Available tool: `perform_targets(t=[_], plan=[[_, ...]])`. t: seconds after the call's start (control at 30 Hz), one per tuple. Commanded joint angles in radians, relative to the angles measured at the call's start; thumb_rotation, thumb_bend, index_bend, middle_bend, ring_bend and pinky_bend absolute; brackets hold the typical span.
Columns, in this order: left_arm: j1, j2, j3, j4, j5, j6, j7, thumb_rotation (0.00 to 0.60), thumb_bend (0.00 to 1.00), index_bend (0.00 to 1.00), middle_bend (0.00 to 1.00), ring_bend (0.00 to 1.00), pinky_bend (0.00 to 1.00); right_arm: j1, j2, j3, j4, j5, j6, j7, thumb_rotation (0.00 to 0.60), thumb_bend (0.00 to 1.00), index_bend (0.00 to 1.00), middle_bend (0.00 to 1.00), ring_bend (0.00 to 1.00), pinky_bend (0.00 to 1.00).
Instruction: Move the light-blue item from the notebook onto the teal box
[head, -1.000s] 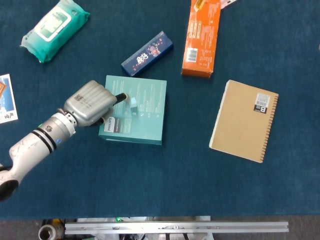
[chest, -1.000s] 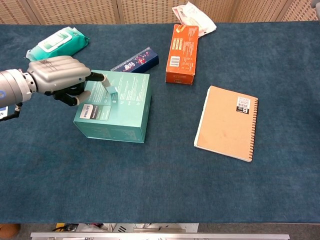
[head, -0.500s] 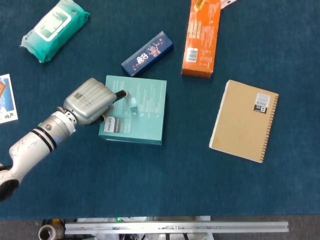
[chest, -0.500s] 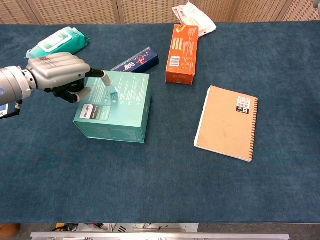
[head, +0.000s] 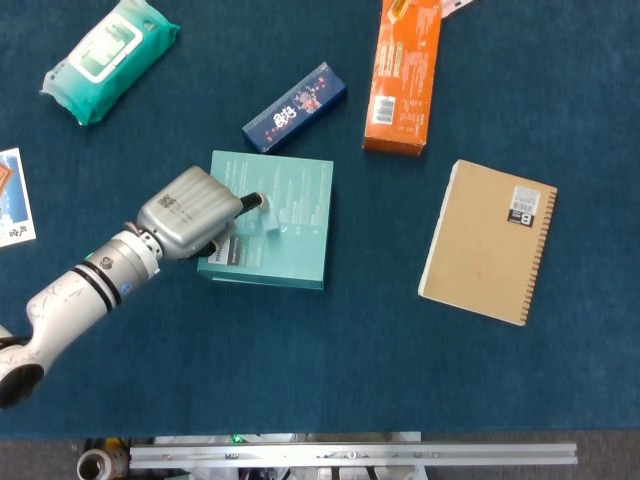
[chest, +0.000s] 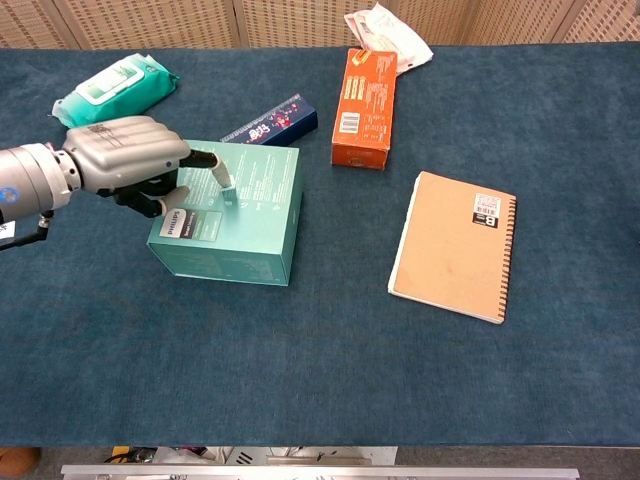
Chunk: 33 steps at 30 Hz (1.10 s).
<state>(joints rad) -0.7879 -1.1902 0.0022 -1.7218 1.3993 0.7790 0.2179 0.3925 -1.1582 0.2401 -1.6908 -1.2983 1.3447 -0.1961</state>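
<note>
Light-blue item (head: 270, 217) (chest: 226, 188), a small pale block, sits on the top face of the teal box (head: 285, 235) (chest: 250, 215), near that face's left half, and the left robot hand (head: 190, 210) (chest: 125, 160) has the tip of an outstretched dark finger at it with the thumb apart from it, so the hand is not clamped on the block; whether the block's underside touches the box lid cannot be told for sure. The rest of that robot hand is a silver fist hanging over the box's left edge, with its white and black banded forearm running down toward the near left corner of the tabletop (head: 330, 380) (chest: 330, 370). The right robot hand shows in neither view. The teal box lies left of the tabletop's middle. A tan spiral notebook (head: 488, 242) (chest: 455, 245) lies flat well apart to the right, its wire binding on its right edge and a small barcode sticker in its far right corner, with nothing on its cover. Toward the far edge, an orange carton (head: 403, 85) (chest: 364, 95) lies lengthwise, and a dark blue slim box (head: 295, 107) (chest: 270, 120) lies slantwise just beyond the teal box's far edge. A green pack of wet wipes (head: 108, 58) (chest: 115, 87) rests near the far left corner. A printed card (head: 12, 197) pokes in at the left edge.
</note>
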Motion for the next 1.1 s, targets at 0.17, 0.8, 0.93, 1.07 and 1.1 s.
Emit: perform_targets(t=[0.17, 0.8, 0.93, 1.07, 1.1], plan=[[0.001, 0.0, 0.002, -0.014, -0.007, 0.002, 0.019, 0.6, 0.76, 0.24, 1.0, 1.0, 0.97, -0.007, 0.005, -0.002, 0.0, -0.004, 0.005, 0.009, 0.6, 0.48, 0.67, 0.98, 1.0, 1.0], [-0.007, -0.015, -0.003, -0.011, -0.033, -0.006, 0.041, 0.6, 0.76, 0.24, 1.0, 1.0, 0.97, -0.019, 0.014, -0.003, -0.002, -0.009, 0.013, 0.018, 0.6, 0.48, 0.67, 0.98, 1.0, 1.0], [-0.001, -0.003, -0.002, -0.029, -0.021, 0.009, 0.039, 0.6, 0.76, 0.24, 1.0, 1.0, 0.97, -0.02, 0.014, -0.001, -0.001, -0.009, 0.015, 0.019, 0.6, 0.48, 0.67, 0.98, 1.0, 1.0], [0.019, 0.023, -0.002, -0.044, -0.002, 0.051, 0.03, 0.6, 0.76, 0.24, 1.0, 1.0, 0.97, -0.023, 0.016, 0.003, 0.0, -0.006, 0.02, 0.022, 0.6, 0.48, 0.67, 0.98, 1.0, 1.0], [0.029, 0.034, -0.003, -0.048, 0.004, 0.071, 0.024, 0.6, 0.76, 0.24, 1.0, 1.0, 0.97, -0.025, 0.019, 0.006, 0.0, -0.003, 0.023, 0.024, 0.6, 0.48, 0.67, 0.98, 1.0, 1.0]])
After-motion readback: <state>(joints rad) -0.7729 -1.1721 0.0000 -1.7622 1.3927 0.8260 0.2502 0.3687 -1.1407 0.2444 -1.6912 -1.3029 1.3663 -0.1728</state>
